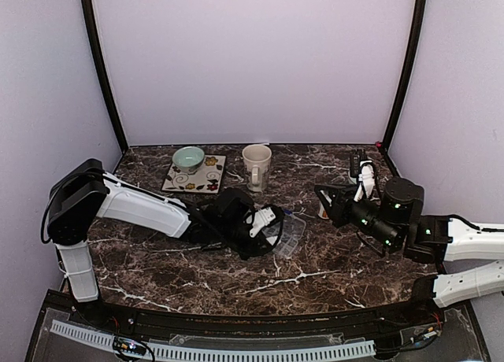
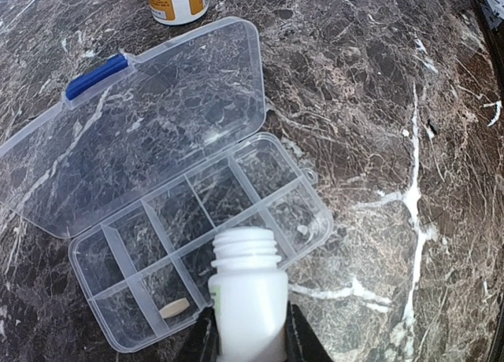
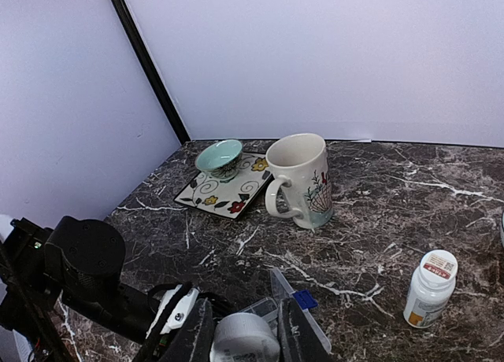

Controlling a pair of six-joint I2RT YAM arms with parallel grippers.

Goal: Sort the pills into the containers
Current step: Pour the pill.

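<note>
The clear pill-organizer tray [image 2: 315, 208] lies open on the marble table, its lid [image 2: 157, 118] with a blue latch [image 2: 96, 75] folded back. One tan pill [image 2: 174, 308] lies in a near compartment. My left gripper [image 2: 248, 334] is shut on an uncapped white pill bottle [image 2: 248, 291], whose mouth is tilted over the tray's near row. In the top view the left gripper [image 1: 264, 220] is beside the tray [image 1: 293, 234]. My right gripper [image 3: 244, 334] is shut on a round white cap [image 3: 242, 338], held right of the tray [image 3: 272, 305] in the air.
A capped white bottle with an orange label [image 3: 429, 287] stands right of the tray and also shows in the left wrist view [image 2: 175, 0]. A cream mug [image 1: 256, 165] and a green bowl [image 1: 188, 157] on a patterned plate [image 1: 206, 179] stand at the back.
</note>
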